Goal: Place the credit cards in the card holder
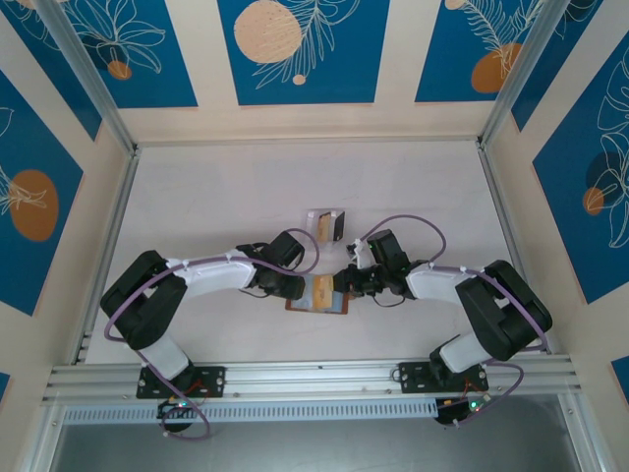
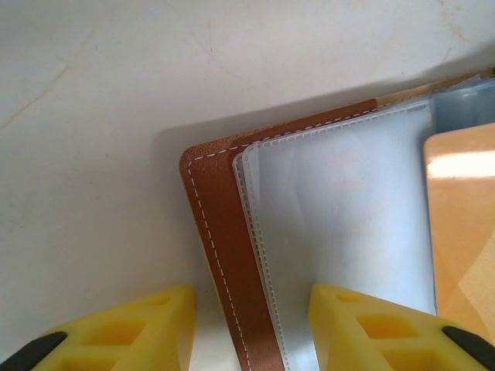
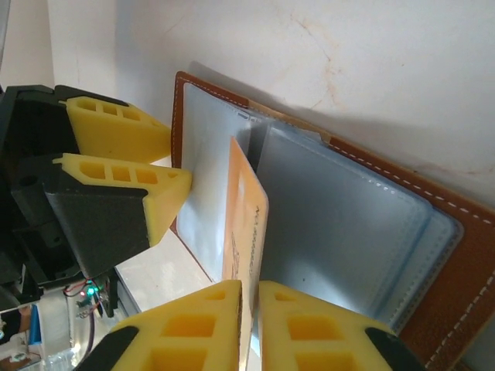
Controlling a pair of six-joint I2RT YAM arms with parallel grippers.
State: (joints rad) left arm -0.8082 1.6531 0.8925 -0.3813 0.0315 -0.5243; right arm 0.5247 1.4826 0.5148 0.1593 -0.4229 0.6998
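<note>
The reddish-brown card holder (image 1: 334, 307) lies open on the table between both arms, its grey-blue pockets facing up (image 3: 348, 232). An orange credit card (image 3: 246, 224) stands on edge with its far edge at a pocket mouth. My right gripper (image 3: 249, 290) stands slightly open around it, the card against one finger with a thin gap on the other side. My left gripper (image 2: 251, 309) is open and straddles the holder's stitched brown edge (image 2: 220, 224), one finger over the clear sleeve. The same card shows at the right of the left wrist view (image 2: 464, 216).
A small clear plastic box (image 1: 326, 224) stands just behind the card holder, with a tan card (image 1: 321, 226) and a dark card (image 1: 337, 228) upright in it. The left gripper's fingers (image 3: 128, 127) sit close to the right gripper. Aluminium rails border the white table.
</note>
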